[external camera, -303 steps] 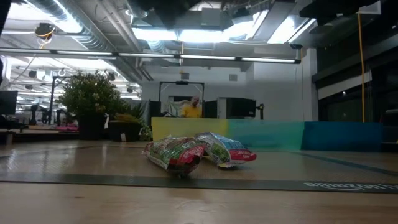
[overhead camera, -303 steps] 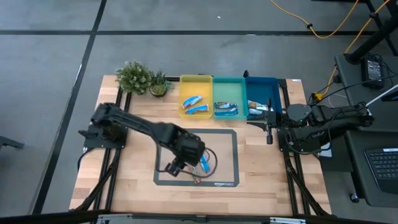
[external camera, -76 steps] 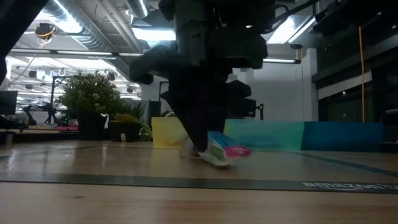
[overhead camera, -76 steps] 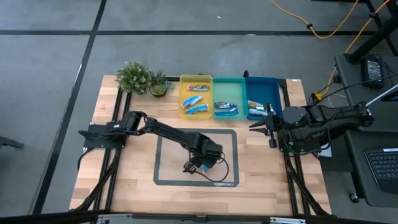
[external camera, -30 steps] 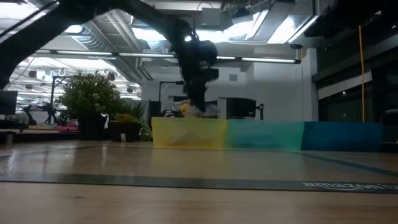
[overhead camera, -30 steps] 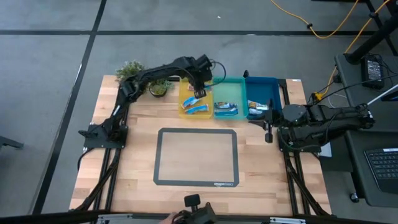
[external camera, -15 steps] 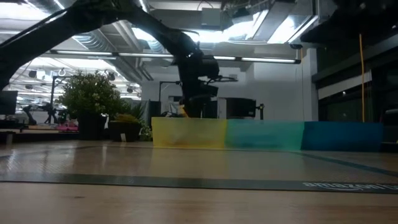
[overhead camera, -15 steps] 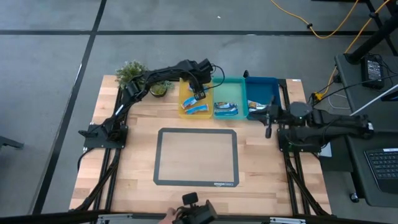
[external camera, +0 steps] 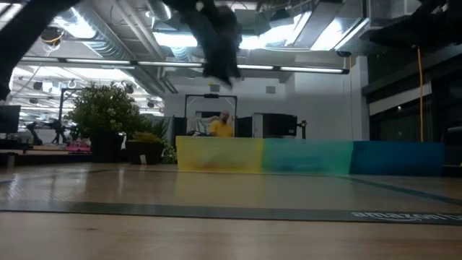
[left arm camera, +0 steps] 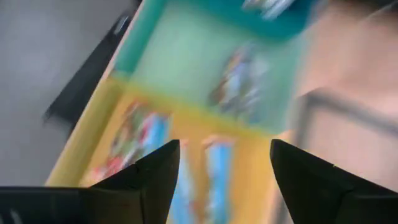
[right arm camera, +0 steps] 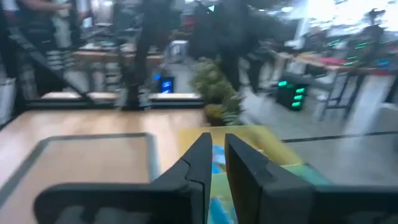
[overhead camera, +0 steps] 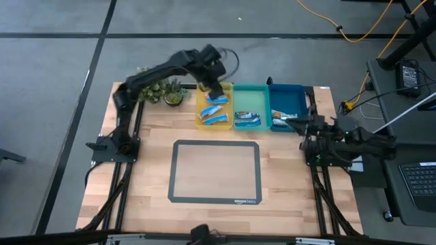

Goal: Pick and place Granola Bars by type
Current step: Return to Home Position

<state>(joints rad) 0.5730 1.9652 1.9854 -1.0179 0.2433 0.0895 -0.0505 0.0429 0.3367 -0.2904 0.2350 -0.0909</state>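
Note:
The granola bars lie sorted in three trays at the table's far edge. Red-and-blue and bright blue bars (overhead camera: 215, 114) are in the yellow tray (overhead camera: 200, 102). Others (overhead camera: 247, 120) are in the teal tray (overhead camera: 249, 89), and more (overhead camera: 280, 119) are in the blue tray (overhead camera: 286, 92). My left gripper (overhead camera: 216, 88) hovers open and empty above the yellow tray's far end. Its wrist view looks down on the bars (left arm camera: 130, 140) between the spread fingers (left arm camera: 163, 168). My right gripper (right arm camera: 217, 155) is shut and empty, beside the blue tray at the table's right edge.
A dark-bordered mat (overhead camera: 214, 171) lies in the middle of the wooden table. Two small potted plants (overhead camera: 155, 86) stand left of the yellow tray, under my left arm. In the low view the trays (external camera: 310, 156) form a low wall at the far edge.
My left gripper has risen from just inside the yellow tray to well above it, drifting slightly toward the far edge; the bar it carried a second ago has stayed in the tray. My right arm has shifted near the blue tray.

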